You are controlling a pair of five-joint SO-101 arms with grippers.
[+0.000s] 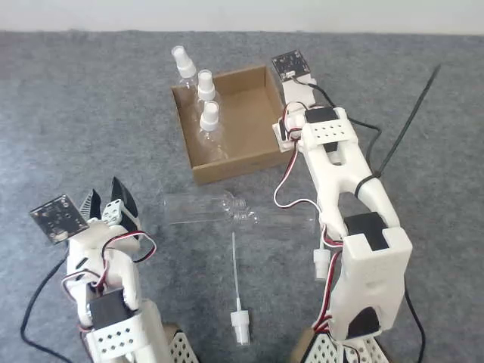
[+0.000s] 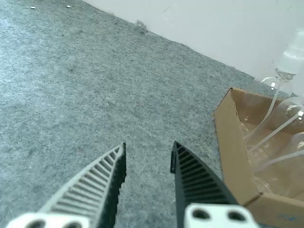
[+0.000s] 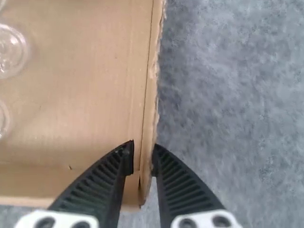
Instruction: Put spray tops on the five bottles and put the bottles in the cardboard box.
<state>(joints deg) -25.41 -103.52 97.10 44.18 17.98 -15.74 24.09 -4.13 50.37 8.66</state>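
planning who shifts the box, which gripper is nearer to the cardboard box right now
Right. The right gripper is at the cardboard box, fingers closed across its side wall. The left gripper hangs open over the carpet, well off to the box's other side.

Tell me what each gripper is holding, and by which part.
The right gripper clamps the cardboard box by its side wall near a corner, one finger inside, one outside. The left gripper is open and holds nothing.
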